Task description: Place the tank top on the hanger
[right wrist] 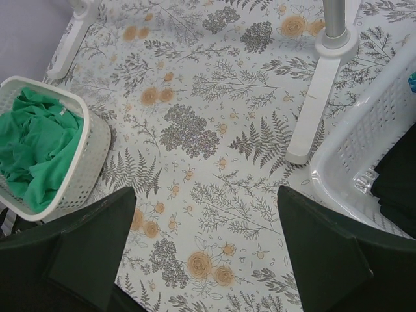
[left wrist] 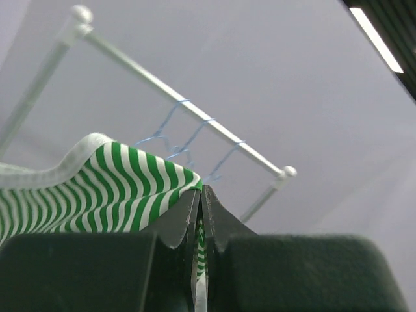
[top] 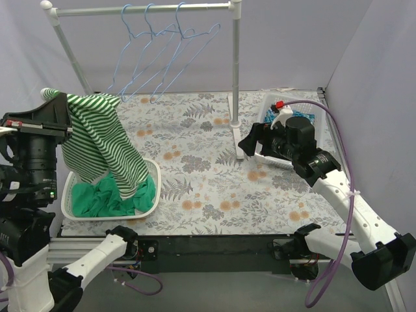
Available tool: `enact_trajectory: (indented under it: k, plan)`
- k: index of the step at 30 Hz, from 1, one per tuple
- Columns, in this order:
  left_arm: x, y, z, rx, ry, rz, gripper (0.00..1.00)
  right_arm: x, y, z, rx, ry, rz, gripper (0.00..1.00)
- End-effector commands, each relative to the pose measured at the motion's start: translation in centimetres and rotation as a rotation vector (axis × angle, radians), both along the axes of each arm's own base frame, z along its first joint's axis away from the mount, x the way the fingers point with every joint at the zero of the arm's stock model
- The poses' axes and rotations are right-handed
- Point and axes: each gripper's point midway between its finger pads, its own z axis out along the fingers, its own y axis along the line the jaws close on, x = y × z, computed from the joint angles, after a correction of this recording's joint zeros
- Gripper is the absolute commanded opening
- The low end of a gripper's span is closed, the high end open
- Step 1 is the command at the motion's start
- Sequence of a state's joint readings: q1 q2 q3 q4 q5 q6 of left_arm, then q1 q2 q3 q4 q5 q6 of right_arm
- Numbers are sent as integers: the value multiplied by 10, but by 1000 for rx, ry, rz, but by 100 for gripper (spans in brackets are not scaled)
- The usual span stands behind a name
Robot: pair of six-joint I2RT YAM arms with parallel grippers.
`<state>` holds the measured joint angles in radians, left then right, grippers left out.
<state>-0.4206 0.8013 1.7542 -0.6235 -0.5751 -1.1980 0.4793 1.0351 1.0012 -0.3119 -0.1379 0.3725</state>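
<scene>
The tank top (top: pixel 104 140) is dangling over the basket (top: pixel 155 170), pinched in the left gripper's (left wrist: pixel 201 195) clamped fingers and raised toward the hanger (top: pixel 195 53) on the rail (top: pixel 97 10). The right gripper (right wrist: pixel 208 247) is hovering with its fingers wide apart, apparently ready to help.

Right arm (top: pixel 344 195): white moulded links, black cylindrical joint housings, a purple cable (top: pixel 351 175) running alongside, a small red tab (top: pixel 279 104) at the wrist. Left arm (top: pixel 91 257): matching white links and black housings. Right finger pads (right wrist: pixel 88 244) are matte dark wedges.
</scene>
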Motion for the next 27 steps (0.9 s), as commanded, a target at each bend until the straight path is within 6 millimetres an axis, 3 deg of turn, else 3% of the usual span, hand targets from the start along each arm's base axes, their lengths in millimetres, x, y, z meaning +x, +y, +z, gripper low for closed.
enact_trajectory:
  k: [1, 3, 4, 5, 7, 9, 12, 13, 15, 16, 17, 19, 20, 21, 22, 23, 24, 25, 26, 27]
  plan:
    - [0, -68, 36, 180, -133, -320, 0, 5, 5, 43, 62, -92, 1, 98]
    - [-6, -90, 49, 220, -170, -433, 0, 6, 4, 48, 64, -105, -7, 98]
    - [0, -118, 45, 250, -162, -565, 0, 7, 3, 50, 62, -111, -13, 98]
    - [0, -131, 44, 254, -163, -632, 0, 6, 1, 55, 65, -123, -17, 98]
    - [4, -163, 27, 272, -130, -803, 0, 6, -3, 60, 60, -136, -35, 98]
    - [23, -189, -2, 230, -32, -918, 0, 4, -8, 66, 59, -154, -49, 98]
    - [30, -208, -30, 169, 32, -1025, 0, -2, -18, 70, 46, -170, -80, 99]
    - [41, -215, -60, 147, 102, -1042, 0, -3, -22, 71, 40, -176, -97, 99]
    - [40, -219, -72, 102, 113, -1051, 0, -8, -28, 70, 31, -173, -111, 99]
    - [50, -227, -103, 86, 187, -1059, 0, -10, -30, 69, 26, -172, -116, 99]
    - [43, -238, -112, 79, 198, -1098, 0, -14, -32, 68, 26, -169, -117, 99]
    - [49, -254, -143, 45, 277, -1094, 0, -18, -34, 58, 21, -146, -119, 99]
    - [45, -271, -178, 47, 352, -1127, 0, -19, -34, 55, 20, -139, -119, 99]
    - [49, -278, -196, 45, 391, -1114, 0, -21, -35, 48, 11, -122, -119, 99]
    - [52, -290, -221, 51, 455, -1119, 10, -21, -36, 37, -4, -100, -120, 99]
    - [43, -307, -255, 77, 520, -1158, 17, -21, -34, 31, -10, -86, -112, 99]
    - [40, -317, -273, 99, 559, -1175, 20, -23, -33, 25, -18, -70, -102, 99]
    - [41, -331, -308, 146, 638, -1195, 26, -26, -29, 13, -24, -39, -77, 99]
    - [33, -339, -327, 178, 689, -1215, 44, -26, -27, 4, -32, -11, -64, 98]
    - [32, -340, -348, 202, 751, -1200, 48, -28, -24, -2, -33, 8, -52, 98]
